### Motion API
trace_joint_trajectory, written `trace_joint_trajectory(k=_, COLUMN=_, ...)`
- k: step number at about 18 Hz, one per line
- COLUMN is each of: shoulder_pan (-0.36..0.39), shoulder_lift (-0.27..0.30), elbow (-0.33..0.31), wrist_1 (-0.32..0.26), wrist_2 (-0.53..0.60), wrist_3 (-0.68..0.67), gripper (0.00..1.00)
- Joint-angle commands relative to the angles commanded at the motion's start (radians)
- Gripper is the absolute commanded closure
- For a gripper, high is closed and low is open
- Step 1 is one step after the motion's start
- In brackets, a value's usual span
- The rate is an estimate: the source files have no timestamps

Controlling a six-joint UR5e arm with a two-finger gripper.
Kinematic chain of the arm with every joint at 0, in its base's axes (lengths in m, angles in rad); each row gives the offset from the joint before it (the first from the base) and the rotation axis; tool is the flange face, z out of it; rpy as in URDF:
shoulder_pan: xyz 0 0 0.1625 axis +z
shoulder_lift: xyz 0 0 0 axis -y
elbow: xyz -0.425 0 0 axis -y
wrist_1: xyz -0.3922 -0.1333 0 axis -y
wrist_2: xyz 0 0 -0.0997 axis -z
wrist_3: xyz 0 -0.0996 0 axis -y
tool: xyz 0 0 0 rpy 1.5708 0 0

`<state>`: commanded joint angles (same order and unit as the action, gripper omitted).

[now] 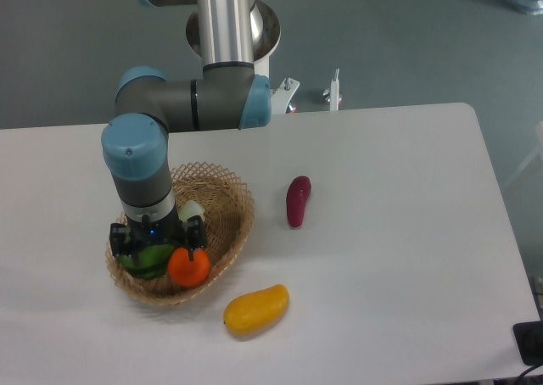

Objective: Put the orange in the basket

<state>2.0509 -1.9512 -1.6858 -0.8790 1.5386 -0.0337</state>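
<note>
The orange [188,267] lies inside the wicker basket [231,190], against its front right wall. My gripper [160,248] hangs low over the middle of the basket, just left of the orange. Its jaws look spread and the orange sits outside them, so the gripper is open. One dark fingertip [195,251] shows close above the orange's top. The arm hides the basket's centre and part of its back rim.
A green leafy vegetable [142,261] with a pale stem [190,209] fills the basket's left side under the gripper. A yellow oblong fruit [256,309] lies on the table in front of the basket. A dark purple vegetable [298,200] lies to the right.
</note>
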Motion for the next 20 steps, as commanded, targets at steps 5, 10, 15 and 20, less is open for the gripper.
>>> trace_joint_trajectory(k=5, shoulder_pan=0.087, shoulder_lift=0.029, elbow=0.020, wrist_1=-0.002, wrist_2=-0.002, wrist_3=0.076, gripper=0.00)
trace_joint_trajectory(k=10, shoulder_pan=0.216, shoulder_lift=0.057, elbow=0.032, wrist_1=-0.003, wrist_2=-0.008, wrist_3=0.213, gripper=0.00)
trace_joint_trajectory(k=15, shoulder_pan=0.339, shoulder_lift=0.055, elbow=0.063, wrist_1=-0.015, wrist_2=-0.009, wrist_3=0.357, gripper=0.00)
trace_joint_trajectory(k=20, shoulder_pan=0.454, shoulder_lift=0.049, elbow=0.075, wrist_1=-0.040, wrist_2=-0.031, wrist_3=0.642, gripper=0.00)
